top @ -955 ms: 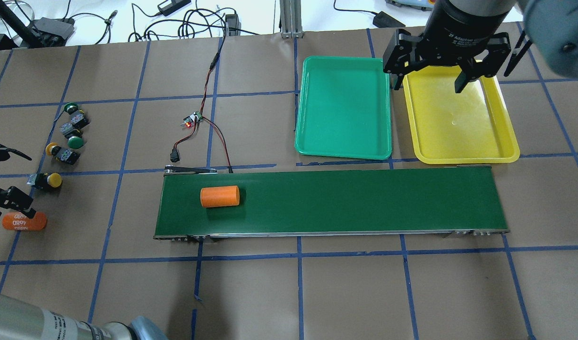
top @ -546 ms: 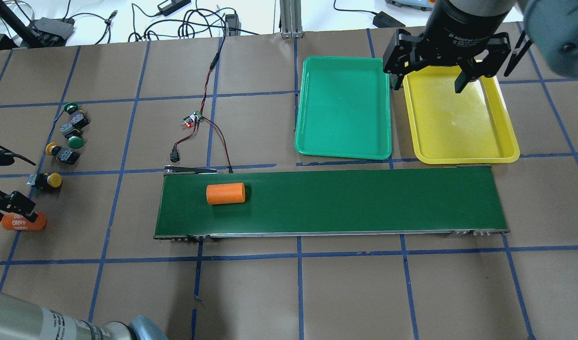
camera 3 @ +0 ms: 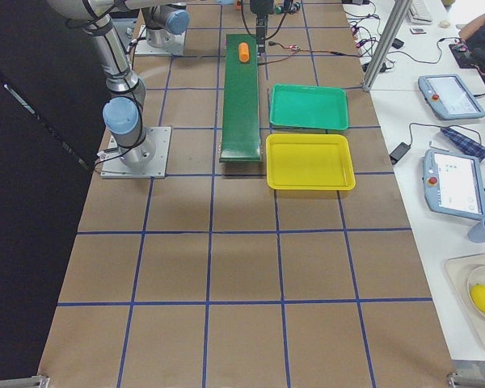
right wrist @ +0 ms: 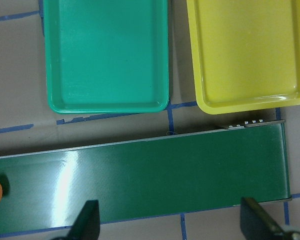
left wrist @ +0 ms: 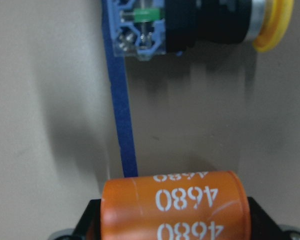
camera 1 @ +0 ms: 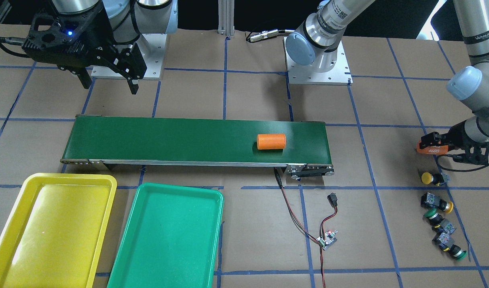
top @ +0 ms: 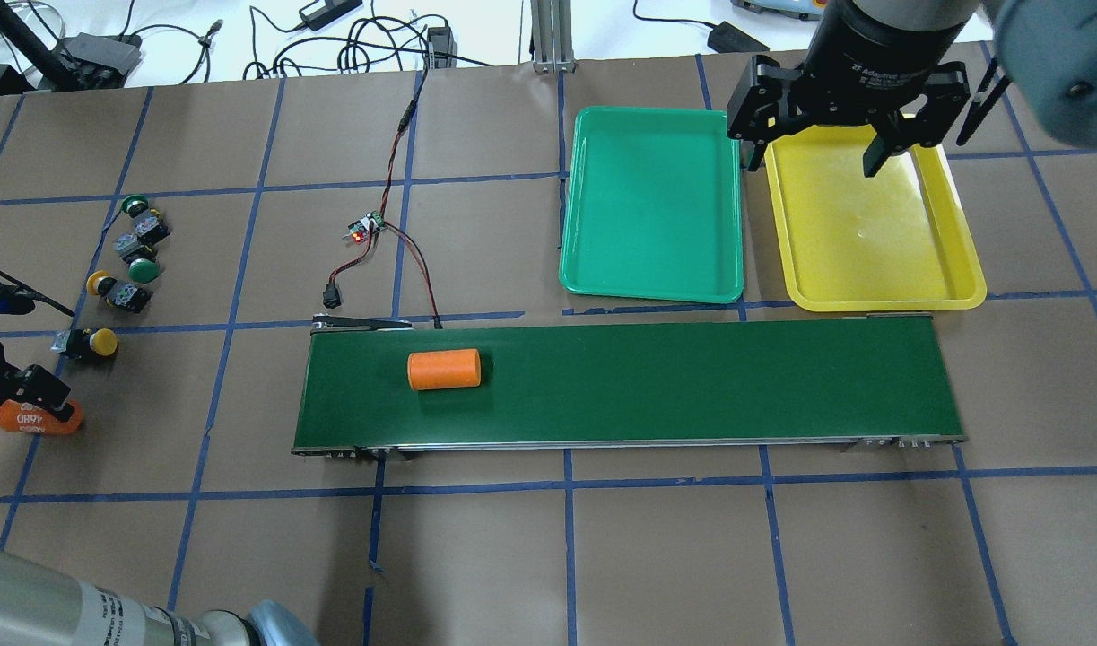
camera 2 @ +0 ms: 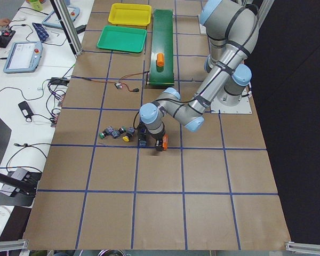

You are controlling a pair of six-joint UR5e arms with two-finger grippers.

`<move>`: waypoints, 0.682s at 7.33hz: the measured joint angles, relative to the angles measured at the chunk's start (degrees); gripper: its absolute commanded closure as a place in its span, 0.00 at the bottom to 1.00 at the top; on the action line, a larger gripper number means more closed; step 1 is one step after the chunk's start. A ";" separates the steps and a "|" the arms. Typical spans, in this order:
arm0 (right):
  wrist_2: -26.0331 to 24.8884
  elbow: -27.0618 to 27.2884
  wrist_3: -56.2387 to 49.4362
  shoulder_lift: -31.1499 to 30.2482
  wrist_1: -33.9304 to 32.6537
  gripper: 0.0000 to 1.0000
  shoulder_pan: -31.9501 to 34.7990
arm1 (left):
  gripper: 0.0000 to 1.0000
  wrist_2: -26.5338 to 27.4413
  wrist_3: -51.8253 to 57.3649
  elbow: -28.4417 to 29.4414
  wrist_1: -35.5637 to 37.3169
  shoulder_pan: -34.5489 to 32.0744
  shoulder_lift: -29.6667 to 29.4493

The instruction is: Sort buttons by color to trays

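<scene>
— Front-facing view first: where are the buttons?
— All four buttons [camera 1: 433, 200] lie on their sides in a loose row on the table [camera 1: 248, 256], at the left arm's end. They are well apart from the yellow tray [camera 1: 48, 232] and green tray [camera 1: 168, 236], which sit side by side beside the conveyor belt [camera 1: 168, 140].
— And the jaws?
— The left gripper [camera 1: 428, 145] has its jaws open around an orange cylinder marked 4680 [camera 1: 433, 151], near the closest button. The right gripper [camera 1: 109, 84] hangs with its jaws spread wide.
— Overhead, which way do the buttons point?
— The nearest yellow-capped button [top: 91, 343] has its long axis across the view, cap toward the belt. The other yellow-capped button [top: 117, 290] is roughly parallel, cap the opposite way. The green-capped pair [top: 143, 267] lies slanted, one cap toward the far edge, one toward the near side.
— Anything between them and the trays?
— A small circuit board [top: 366, 229] with red and black wires, and a second orange cylinder [top: 444, 370] lying lengthwise on the belt.
— Left wrist view?
— The marked cylinder fills the bottom, with a dark finger [left wrist: 87, 222] at each end. The yellow-capped button lies above it, across the view, on a blue tape line [left wrist: 122, 125].
— Right wrist view?
— The fingertips [right wrist: 87, 222] are well apart, with only belt between them, and both trays lie beyond.
— Side views?
— In the exterior left view the near arm bends low beside the buttons. The jaws are too small to judge there.
</scene>
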 measured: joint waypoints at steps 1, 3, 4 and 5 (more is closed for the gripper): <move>0.00 0.00 0.00 0.00 0.00 0.00 0.00 | 0.87 -1.44 -0.32 0.22 -3.26 -1.69 2.57; 0.00 0.00 0.00 0.00 0.00 0.00 0.00 | 0.88 -7.10 -8.10 0.98 -11.94 -10.17 10.00; 0.00 0.00 0.00 0.00 -0.01 0.00 0.00 | 0.87 -8.96 -14.96 0.75 -13.64 -16.97 13.31; 0.00 0.00 0.00 0.00 -0.02 0.00 0.00 | 0.87 -9.85 -22.37 0.06 -14.25 -24.11 15.78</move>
